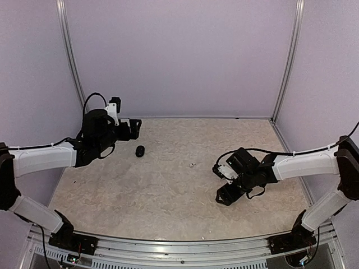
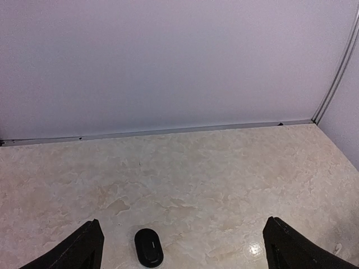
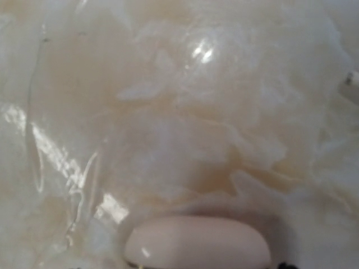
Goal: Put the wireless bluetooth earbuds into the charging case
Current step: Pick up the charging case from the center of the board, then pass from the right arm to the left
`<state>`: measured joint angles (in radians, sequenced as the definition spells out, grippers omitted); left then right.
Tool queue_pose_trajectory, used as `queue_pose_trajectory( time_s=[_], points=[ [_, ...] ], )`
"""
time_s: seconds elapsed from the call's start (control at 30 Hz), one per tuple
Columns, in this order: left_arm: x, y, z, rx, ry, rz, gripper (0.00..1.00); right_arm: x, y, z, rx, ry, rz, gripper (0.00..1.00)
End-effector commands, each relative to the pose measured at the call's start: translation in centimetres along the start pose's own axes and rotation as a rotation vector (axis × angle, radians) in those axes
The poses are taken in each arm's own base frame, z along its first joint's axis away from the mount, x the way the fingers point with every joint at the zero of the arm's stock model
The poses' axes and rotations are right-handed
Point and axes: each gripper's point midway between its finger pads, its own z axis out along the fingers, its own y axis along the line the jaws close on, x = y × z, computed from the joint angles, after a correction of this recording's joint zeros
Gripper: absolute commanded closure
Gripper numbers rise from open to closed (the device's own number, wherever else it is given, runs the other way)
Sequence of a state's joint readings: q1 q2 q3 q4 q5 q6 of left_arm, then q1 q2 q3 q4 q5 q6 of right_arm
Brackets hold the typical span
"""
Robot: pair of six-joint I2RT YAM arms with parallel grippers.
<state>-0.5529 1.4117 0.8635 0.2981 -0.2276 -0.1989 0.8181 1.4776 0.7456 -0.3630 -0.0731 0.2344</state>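
Note:
A black oval pod (image 1: 139, 151) with a small pale mark lies shut on the marble table; it looks like the charging case. In the left wrist view the pod (image 2: 148, 247) rests low and left between my wide-apart fingers (image 2: 84, 249), touching neither. My left gripper (image 1: 132, 129) is open and empty, high above the table. My right gripper (image 1: 220, 182) is low over the table at the right, jaws apart. Its own view shows no fingers, only a pale oval thing (image 3: 196, 245) at the bottom edge. I cannot make out the earbuds in any view.
A tiny speck (image 1: 192, 165) lies on the table between the arms, too small to identify; a small pale bit (image 3: 351, 78) shows at the right wrist view's edge. Lilac walls with metal posts close the back and sides.

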Motion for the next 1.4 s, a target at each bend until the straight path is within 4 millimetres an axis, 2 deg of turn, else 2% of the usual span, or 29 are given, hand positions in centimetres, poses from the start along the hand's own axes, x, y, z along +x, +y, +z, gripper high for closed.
queue_pose_trajectory(
  time_s=[0.0, 0.13, 0.3, 0.47, 0.53, 0.67, 0.83, 0.93, 1.1, 1.23, 1.37],
  points=[
    [-4.4, 0.5, -3.5, 0.012, -0.224, -0.046, 0.01, -0.4, 0.2, 0.7, 0.021, 0.026, -0.040, 0.26],
    [-5.3, 1.2, -4.9, -0.018, -0.259, -0.051, 0.01, -0.1, 0.3, 1.5, 0.027, 0.055, -0.050, 0.30],
    [-4.8, 1.9, -5.1, -0.053, -0.236, -0.095, 0.01, -0.3, 0.3, 1.9, 0.035, 0.060, -0.053, 0.40],
    [-3.5, -0.5, -6.0, 0.115, -0.228, -0.103, 0.01, -1.8, 0.8, 1.5, 0.009, -0.007, -0.038, 0.48],
    [-2.5, -1.3, -6.5, 0.160, -0.216, -0.111, 0.01, -3.1, 1.3, 1.0, -0.012, -0.063, -0.032, 0.50],
    [-0.5, -3.9, -7.2, 0.233, -0.200, -0.065, 0.01, -7.1, 2.8, -1.4, -0.092, -0.224, -0.014, 0.45],
    [1.7, -7.0, -8.0, 0.320, -0.166, -0.010, 0.01, -13.1, 5.2, -7.0, -0.223, -0.484, -0.001, 0.45],
    [2.3, -9.3, -9.1, 0.392, -0.176, 0.007, 0.01, -15.7, 6.0, -10.4, -0.264, -0.611, 0.001, 0.45],
    [3.5, -13.8, -10.8, 0.498, -0.208, 0.045, 0.03, -17.7, 7.2, -14.6, -0.359, -0.761, 0.033, 0.45],
    [4.4, -17.6, -11.8, 0.557, -0.244, 0.081, 0.06, -18.0, 8.1, -16.3, -0.428, -0.830, 0.070, 0.45],
    [4.4, -20.8, -11.3, 0.583, -0.247, 0.080, 0.10, -18.2, 9.0, -17.2, -0.458, -0.876, 0.087, 0.46]
  ],
)
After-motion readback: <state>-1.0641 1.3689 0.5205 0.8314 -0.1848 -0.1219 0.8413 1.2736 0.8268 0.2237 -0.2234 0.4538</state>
